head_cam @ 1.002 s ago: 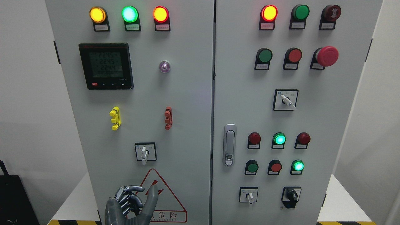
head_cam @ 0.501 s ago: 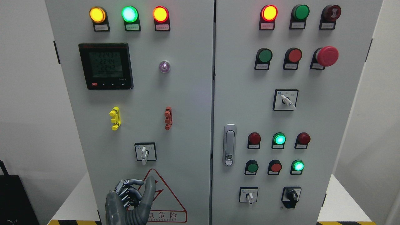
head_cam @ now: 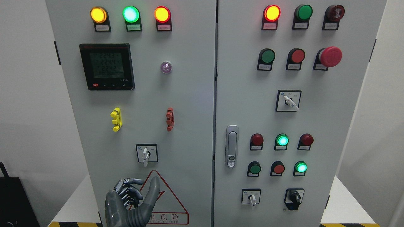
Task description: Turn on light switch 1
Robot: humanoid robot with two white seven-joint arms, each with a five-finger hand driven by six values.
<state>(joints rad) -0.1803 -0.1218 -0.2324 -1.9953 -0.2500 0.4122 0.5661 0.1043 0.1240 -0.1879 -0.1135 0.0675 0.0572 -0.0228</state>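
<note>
A white-handled rotary selector switch (head_cam: 145, 153) sits in a black square frame low on the left cabinet door (head_cam: 186, 104), its handle pointing straight down. My left hand (head_cam: 146, 185), grey and metallic, comes up from the bottom edge just below this switch, in front of the red warning triangle (head_cam: 167, 201). Its thumb (head_cam: 154, 189) points upward. The other fingers (head_cam: 127, 192) are half bent to the left of the thumb, with a gap between them and nothing held. The hand does not touch the switch. My right arm is out of view.
Above the switch are a yellow clip (head_cam: 116, 119), a red clip (head_cam: 169, 119), a black meter (head_cam: 107, 66) and three lit lamps. The right door carries a latch handle (head_cam: 232, 146), push buttons, a red emergency stop (head_cam: 329, 56) and three more selector switches.
My left hand has risen a little toward the selector switch, its thumb tip now higher on the warning triangle. The switch handle has not turned.
</note>
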